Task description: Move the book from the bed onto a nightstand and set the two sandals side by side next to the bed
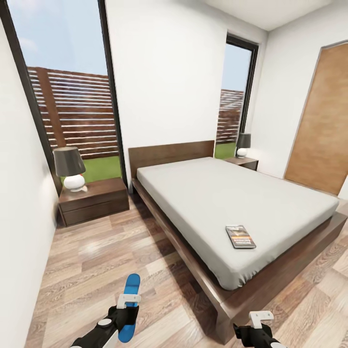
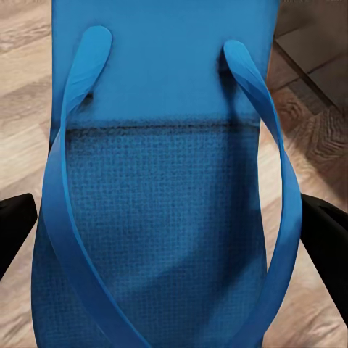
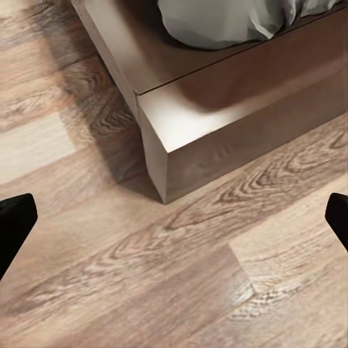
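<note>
Your left gripper (image 1: 126,309) has its fingers (image 2: 14,225) clamped on a blue sandal (image 1: 130,304) above the floor (image 1: 87,261) beside the bed (image 1: 232,203); your right gripper (image 1: 258,326) hangs by the bed's corner with fingers spread wide and empty; the book (image 1: 240,236) lies on the mattress near the foot, its cover lettering too small to read; the nightstand (image 1: 94,200) carries a lamp (image 1: 70,168).

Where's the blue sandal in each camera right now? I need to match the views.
Head view: the sandal sits low and left of centre, in the left claw, above the wood floor.
Left wrist view: the sandal spans nearly the whole picture, straps facing the camera.
Right wrist view: not in it; the bed frame corner is.
Shared landmark: the wood floor, in all three.
</note>
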{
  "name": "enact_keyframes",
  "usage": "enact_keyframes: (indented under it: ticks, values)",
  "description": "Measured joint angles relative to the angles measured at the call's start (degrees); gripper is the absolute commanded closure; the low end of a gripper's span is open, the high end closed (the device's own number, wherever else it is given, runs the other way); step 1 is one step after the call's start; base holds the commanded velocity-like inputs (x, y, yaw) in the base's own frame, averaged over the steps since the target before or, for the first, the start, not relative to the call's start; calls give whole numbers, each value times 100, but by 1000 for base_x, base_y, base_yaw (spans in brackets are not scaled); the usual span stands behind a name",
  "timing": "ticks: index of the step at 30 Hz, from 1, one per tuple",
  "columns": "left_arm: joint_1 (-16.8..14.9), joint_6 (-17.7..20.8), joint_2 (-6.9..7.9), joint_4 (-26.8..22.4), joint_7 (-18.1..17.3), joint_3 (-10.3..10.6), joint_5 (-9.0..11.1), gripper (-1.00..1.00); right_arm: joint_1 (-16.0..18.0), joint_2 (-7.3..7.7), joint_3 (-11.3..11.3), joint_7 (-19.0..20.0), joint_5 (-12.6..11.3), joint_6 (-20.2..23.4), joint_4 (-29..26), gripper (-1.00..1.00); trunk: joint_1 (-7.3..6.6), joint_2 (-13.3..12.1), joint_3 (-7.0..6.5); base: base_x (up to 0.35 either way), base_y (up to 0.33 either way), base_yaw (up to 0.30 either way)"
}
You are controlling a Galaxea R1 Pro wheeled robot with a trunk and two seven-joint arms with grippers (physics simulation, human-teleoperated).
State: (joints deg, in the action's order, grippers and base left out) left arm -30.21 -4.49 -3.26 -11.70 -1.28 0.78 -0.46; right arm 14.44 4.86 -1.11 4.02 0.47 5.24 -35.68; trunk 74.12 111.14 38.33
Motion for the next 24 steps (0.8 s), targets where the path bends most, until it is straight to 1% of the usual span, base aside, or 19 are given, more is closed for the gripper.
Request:
enact_keyframes:
  ticks: [24]
  values:
    - [1, 10, 0, 4, -7, 3, -18, 100, 0, -17, 28, 3, 8, -3, 176, -100, -527, -963, -431, 0, 0, 0]
